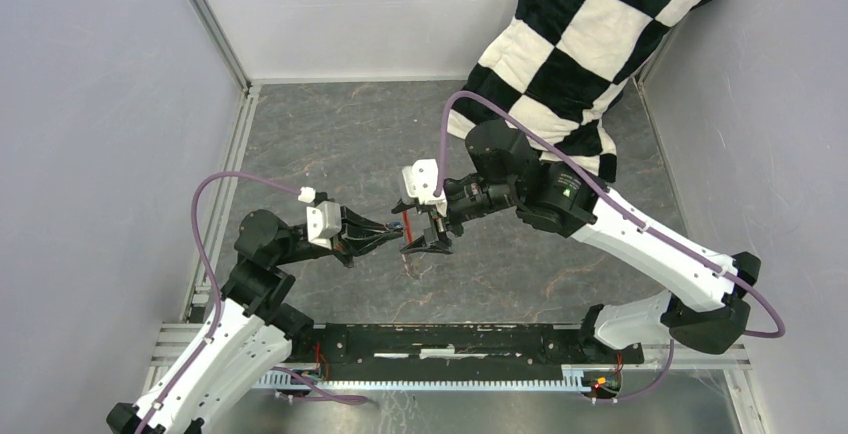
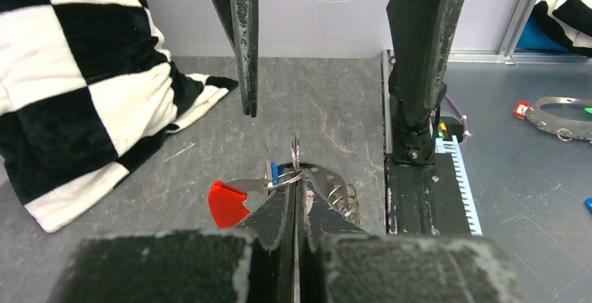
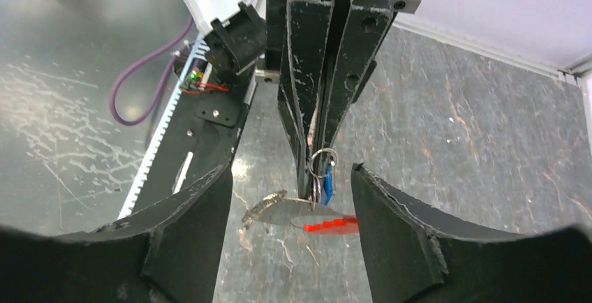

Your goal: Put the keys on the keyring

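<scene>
My left gripper [image 1: 398, 237] is shut on the keyring [image 2: 294, 152], a thin wire ring pinched at its fingertips [image 2: 297, 181] high above the table. From the ring hang a blue-headed key [image 2: 274, 172], a flat grey metal piece with holes [image 2: 328, 176] and a red tag [image 2: 227, 204]. In the right wrist view the ring [image 3: 322, 159], the blue key [image 3: 327, 186] and the red tag [image 3: 331, 224] sit between my right fingers. The right gripper [image 3: 290, 177] faces the left one, open, with its jaws on either side of the bundle and no grip on it.
A black-and-white checkered cloth [image 1: 590, 44] lies at the back right against the wall. Grey enclosure walls [image 1: 90, 134] close in on both sides. The black base rail [image 1: 450, 344] runs along the near edge.
</scene>
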`<state>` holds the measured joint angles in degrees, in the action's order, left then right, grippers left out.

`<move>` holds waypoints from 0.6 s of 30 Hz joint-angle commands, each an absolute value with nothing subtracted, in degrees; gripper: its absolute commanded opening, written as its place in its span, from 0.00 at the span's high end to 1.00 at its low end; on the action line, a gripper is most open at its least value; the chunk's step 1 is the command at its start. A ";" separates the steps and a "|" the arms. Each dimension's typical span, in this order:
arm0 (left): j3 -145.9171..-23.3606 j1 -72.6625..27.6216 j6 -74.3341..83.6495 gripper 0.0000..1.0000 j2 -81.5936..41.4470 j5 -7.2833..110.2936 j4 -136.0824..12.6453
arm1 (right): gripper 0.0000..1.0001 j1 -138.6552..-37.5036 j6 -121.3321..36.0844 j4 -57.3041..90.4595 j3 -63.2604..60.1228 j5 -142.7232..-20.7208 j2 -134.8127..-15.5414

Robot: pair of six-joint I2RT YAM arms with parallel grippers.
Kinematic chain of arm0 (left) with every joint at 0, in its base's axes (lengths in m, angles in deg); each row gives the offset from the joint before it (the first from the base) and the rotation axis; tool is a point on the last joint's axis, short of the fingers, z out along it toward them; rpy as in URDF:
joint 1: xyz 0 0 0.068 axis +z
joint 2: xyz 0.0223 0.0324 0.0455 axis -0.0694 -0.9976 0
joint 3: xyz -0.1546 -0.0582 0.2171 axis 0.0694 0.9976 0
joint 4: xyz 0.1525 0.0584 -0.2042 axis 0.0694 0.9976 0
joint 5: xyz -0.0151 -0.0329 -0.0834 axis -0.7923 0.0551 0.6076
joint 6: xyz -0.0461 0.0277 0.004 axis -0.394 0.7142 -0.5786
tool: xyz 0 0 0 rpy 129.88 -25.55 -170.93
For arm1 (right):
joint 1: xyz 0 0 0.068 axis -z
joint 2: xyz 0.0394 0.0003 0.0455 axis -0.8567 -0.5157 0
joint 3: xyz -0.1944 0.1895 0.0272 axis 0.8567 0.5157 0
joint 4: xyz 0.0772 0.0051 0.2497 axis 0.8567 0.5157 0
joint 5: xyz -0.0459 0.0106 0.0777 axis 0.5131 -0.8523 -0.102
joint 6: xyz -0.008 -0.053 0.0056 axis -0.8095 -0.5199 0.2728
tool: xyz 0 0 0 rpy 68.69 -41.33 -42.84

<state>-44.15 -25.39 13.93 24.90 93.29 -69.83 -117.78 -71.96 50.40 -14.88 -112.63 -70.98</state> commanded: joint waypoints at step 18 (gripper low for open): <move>-49.33 -25.29 21.40 0.98 25.51 95.96 -64.08 | 0.51 -120.29 -77.74 54.91 -18.83 -105.24 -72.77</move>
